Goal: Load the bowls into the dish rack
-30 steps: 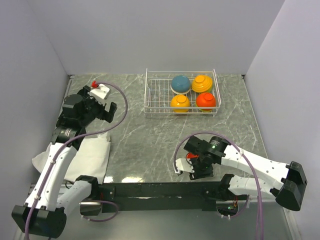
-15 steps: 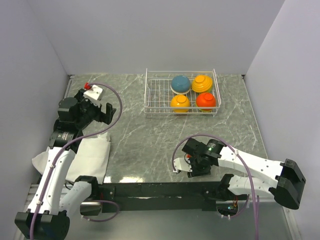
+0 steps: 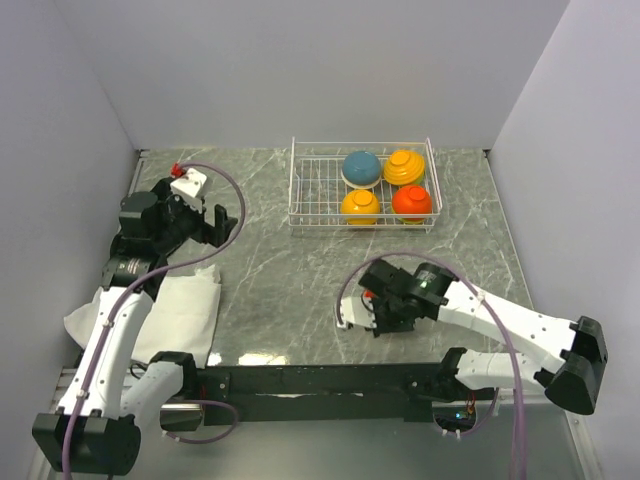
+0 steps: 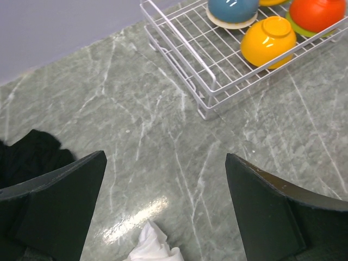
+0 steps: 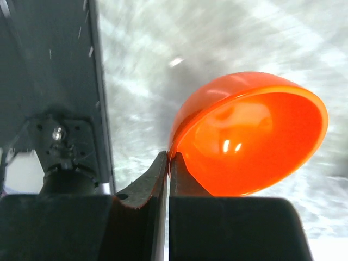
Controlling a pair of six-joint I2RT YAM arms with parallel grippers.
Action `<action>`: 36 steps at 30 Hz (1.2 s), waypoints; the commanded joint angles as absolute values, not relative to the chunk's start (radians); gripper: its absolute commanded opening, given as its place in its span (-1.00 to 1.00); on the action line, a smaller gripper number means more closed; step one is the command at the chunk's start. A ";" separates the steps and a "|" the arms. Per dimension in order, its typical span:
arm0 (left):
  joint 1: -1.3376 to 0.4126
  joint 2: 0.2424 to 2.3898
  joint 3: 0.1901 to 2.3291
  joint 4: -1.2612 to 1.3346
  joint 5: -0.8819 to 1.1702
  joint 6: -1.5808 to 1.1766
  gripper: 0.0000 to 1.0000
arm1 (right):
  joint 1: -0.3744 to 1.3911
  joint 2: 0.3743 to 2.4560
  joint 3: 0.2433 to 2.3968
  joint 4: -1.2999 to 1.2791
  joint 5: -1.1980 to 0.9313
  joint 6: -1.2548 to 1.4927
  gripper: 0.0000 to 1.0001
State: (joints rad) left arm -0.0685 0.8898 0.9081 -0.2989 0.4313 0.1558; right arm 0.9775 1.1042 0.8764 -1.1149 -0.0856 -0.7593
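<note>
The dish rack (image 3: pixel 314 192) stands at the back of the table with a teal-blue bowl (image 3: pixel 361 168), two yellow-orange bowls (image 3: pixel 404 167) (image 3: pixel 360 206) and a red-orange bowl (image 3: pixel 412 203) upside down in it. My right gripper (image 3: pixel 378 308) is low over the near middle of the table. In the right wrist view it (image 5: pixel 169 157) is shut on the rim of an orange bowl (image 5: pixel 250 136), tilted on its side. My left gripper (image 3: pixel 213 228) hangs open at the far left, its fingers (image 4: pixel 60 206) wide apart with nothing held between them. The rack (image 4: pixel 179 41) shows at the top of the left wrist view.
A crumpled white cloth (image 3: pixel 180 310) lies at the near left, its tip (image 4: pixel 152 247) showing below my left gripper. The rack's left third holds no bowls. Grey walls close in the table on three sides.
My right gripper has shut on the orange bowl's rim and shifted a little left and away from the near edge. The left gripper has barely moved.
</note>
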 commanded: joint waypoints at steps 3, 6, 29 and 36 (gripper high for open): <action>-0.078 0.991 1.032 -0.244 0.564 0.095 0.94 | 0.962 1.143 1.234 -1.161 -0.124 -0.703 -1.00; -0.103 1.064 1.095 -0.232 0.624 0.097 0.94 | 0.893 1.195 1.357 -1.120 -0.187 -0.667 -1.00; -0.334 1.758 1.652 -0.239 0.588 0.161 0.89 | 0.115 1.917 1.591 0.415 -1.445 1.007 -1.00; -0.354 1.881 1.762 -0.279 0.534 0.222 0.89 | 0.107 2.040 1.628 0.489 -1.448 1.065 -1.00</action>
